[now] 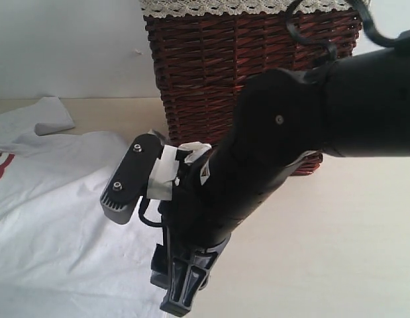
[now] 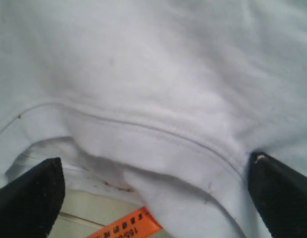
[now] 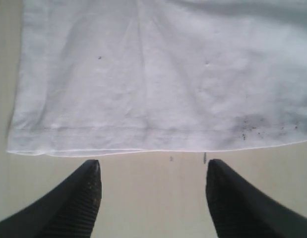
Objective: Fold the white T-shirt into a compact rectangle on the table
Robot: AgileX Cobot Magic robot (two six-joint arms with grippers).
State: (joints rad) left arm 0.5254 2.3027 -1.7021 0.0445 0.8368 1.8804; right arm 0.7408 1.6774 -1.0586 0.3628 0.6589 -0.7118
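The white T-shirt (image 1: 52,218) lies spread on the table (image 1: 324,252), filling the left of the exterior view, with a bit of red lettering at the far left edge. My right gripper (image 3: 153,171) is open over bare table, its fingertips (image 3: 91,173) just short of the shirt's hem (image 3: 143,144). In the exterior view this gripper (image 1: 183,298) points down at the shirt's right edge. My left gripper (image 2: 155,183) is open wide above the ribbed collar (image 2: 158,144), with the orange neck tag (image 2: 126,225) between its fingers (image 2: 31,196). Nothing is held.
A brown wicker basket (image 1: 211,73) with lace-trimmed lining stands at the back, right behind my right arm (image 1: 291,132). A sleeve (image 1: 49,116) sticks out at the far left. Small dark specks mark the shirt near the hem (image 3: 252,126).
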